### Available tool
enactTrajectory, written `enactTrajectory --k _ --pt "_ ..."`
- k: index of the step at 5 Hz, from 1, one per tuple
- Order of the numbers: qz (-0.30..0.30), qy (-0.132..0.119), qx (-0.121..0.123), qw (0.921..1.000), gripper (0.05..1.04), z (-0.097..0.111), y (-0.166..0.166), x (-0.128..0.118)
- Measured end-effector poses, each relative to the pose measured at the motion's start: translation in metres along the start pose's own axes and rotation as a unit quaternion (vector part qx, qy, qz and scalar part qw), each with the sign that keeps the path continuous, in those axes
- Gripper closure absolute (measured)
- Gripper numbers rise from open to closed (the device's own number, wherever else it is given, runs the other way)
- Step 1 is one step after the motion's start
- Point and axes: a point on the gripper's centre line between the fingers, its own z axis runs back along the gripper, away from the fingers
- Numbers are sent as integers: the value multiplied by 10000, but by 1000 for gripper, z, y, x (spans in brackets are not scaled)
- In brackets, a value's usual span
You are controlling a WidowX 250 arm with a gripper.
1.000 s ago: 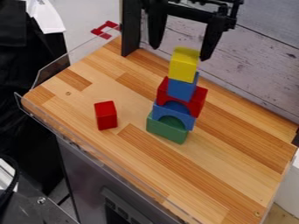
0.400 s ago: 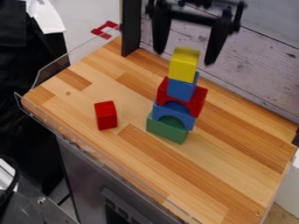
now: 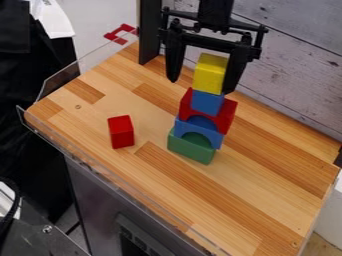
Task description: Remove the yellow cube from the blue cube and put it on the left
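- Plank boards (image 3: 300, 65) back the striped wooden tabletop (image 3: 267, 192), seen from the camera's slanting height.
- What's changed is the gripper (image 3: 201, 87): it has come down from above the tower, and its fingers now straddle the top piece.
- Those fingers are spread wide, one close beside the yellow cube (image 3: 210, 73), the other standing off from it with a gap.
- From where I stand, the cube hasn't budged; it sits on the blue cube (image 3: 208, 101), so the lift is still to come.
- To me this looks like the lining-up before a grasp. Centring and closing gently come next, since a sideways nudge could topple the lot.
- No container comes into this job. Below the blue cube are a red arch block (image 3: 226, 113), a blue arch (image 3: 215, 136) and a green block (image 3: 190, 151), stacked upright.
- A clear rim (image 3: 59, 81) edges the tabletop, with a loose red block (image 3: 121, 132) inside it, well apart on the view's left; I'd want the yellow one set down without striking that.
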Motion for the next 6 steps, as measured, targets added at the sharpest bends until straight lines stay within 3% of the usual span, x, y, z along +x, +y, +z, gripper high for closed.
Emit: enactTrajectory --k 1,2,3,4,5,6 --pt "-30 2 -24 10000 388 0 -1 0" --pt "-14 32 -38 10000 497 0 -1 0" --pt "-23 -36 -67 10000 497 11 -3 0" --pt "229 -439 -212 9985 497 39 14 3" --pt "816 -661 -335 9939 497 50 52 12" --pt "1278 -357 -418 9903 497 32 83 11"
